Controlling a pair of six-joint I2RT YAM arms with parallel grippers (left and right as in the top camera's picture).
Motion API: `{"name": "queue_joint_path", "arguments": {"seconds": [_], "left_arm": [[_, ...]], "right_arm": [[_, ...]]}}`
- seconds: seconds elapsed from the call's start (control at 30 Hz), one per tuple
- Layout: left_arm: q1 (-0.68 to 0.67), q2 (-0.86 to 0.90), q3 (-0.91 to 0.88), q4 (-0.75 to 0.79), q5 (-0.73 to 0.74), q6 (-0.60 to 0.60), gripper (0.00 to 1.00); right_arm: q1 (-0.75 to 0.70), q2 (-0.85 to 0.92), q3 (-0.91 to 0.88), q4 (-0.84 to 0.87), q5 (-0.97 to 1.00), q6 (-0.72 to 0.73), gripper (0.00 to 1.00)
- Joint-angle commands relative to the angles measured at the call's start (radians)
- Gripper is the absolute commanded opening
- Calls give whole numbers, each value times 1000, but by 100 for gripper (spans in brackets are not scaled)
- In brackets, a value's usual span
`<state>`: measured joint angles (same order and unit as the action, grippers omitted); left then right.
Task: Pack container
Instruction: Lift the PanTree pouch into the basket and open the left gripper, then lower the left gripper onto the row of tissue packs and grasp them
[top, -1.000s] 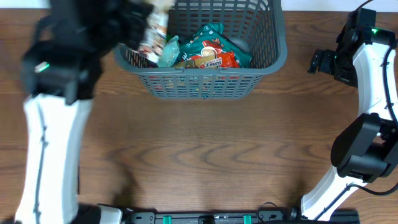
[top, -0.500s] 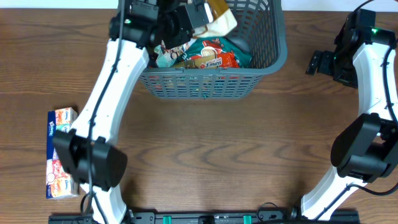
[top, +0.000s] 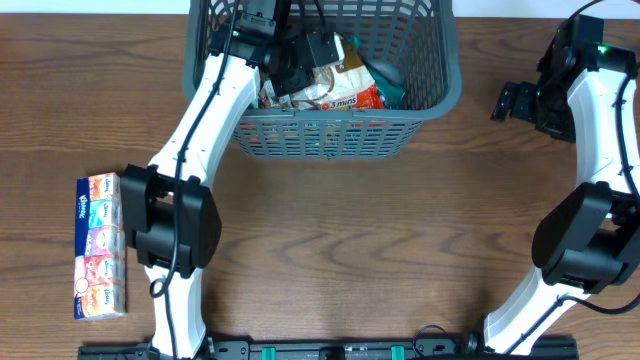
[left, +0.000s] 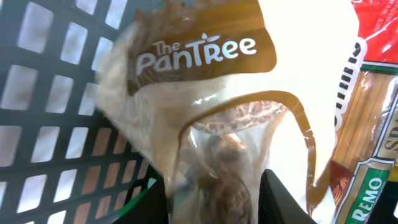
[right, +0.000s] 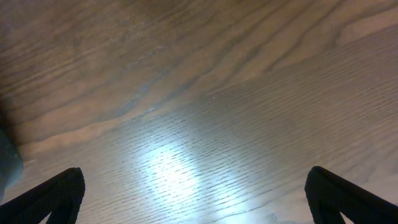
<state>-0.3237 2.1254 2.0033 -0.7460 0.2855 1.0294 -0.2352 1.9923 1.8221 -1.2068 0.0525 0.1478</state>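
Observation:
The dark grey slotted container (top: 330, 135) stands at the back middle of the table, with several snack packets (top: 345, 98) inside. My left gripper (top: 300, 55) reaches into it and is opening to let go of a clear-and-brown bag marked "The PanTree" (left: 205, 93), low over the packets beside the container's left wall (left: 56, 124). In the left wrist view the bag fills the space between my fingers (left: 214, 199). My right gripper (top: 515, 100) is open and empty over bare table right of the container; the right wrist view shows only wood between its fingertips (right: 196, 190).
A multipack of small tissue packets (top: 100, 245) lies near the table's left edge. A pasta packet (left: 367, 143) lies in the container next to the bag. The wood tabletop (top: 350, 250) lies in front of the container.
My left arm has carried the PanTree bag from above the container's left rim down into the container. The right arm has not moved.

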Motion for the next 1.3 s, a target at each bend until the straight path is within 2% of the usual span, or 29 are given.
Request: {"name": "queue_joint_path", "arguments": {"seconds": [0.0, 0.13, 0.2, 0.27, 0.37, 0.47, 0.67, 0.73, 0.87, 1.03, 1.2, 1.27], "left_arm": [[-2, -70, 5, 3, -10, 5, 30], [-2, -186, 10, 23, -30, 1, 40], [-2, -252, 10, 53, -87, -39, 45], [0, -314, 10, 75, -170, -128, 55], [26, -394, 10, 69, -304, -328, 85], [85, -464, 10, -6, -410, -490, 95], [260, -572, 9, -357, -429, -835, 98], [311, -593, 0, -462, -428, -889, 98], [378, -681, -78, -576, -429, -904, 97], [431, -879, -261, -589, -428, -954, 98], [522, -1081, -472, -644, -424, -934, 98], [563, -1128, -539, -660, -378, -898, 98]], "right_arm": [[8, -8, -2, 0, -5, -22, 99], [8, -8, -2, -1, -4, -45, 99], [8, -8, -2, -1, -5, -45, 99], [8, -8, -2, 2, -4, -45, 99], [8, -8, -2, 3, -4, -46, 99], [8, -8, -2, 3, -5, -53, 99], [8, -8, -2, 3, -4, -53, 99], [8, -8, -2, 3, -4, -53, 99], [8, -8, -2, 6, -4, -53, 99], [8, -8, -2, 10, -5, -53, 99], [8, -8, -2, 10, -5, -53, 99], [8, -8, -2, 10, -4, -53, 99]]}}
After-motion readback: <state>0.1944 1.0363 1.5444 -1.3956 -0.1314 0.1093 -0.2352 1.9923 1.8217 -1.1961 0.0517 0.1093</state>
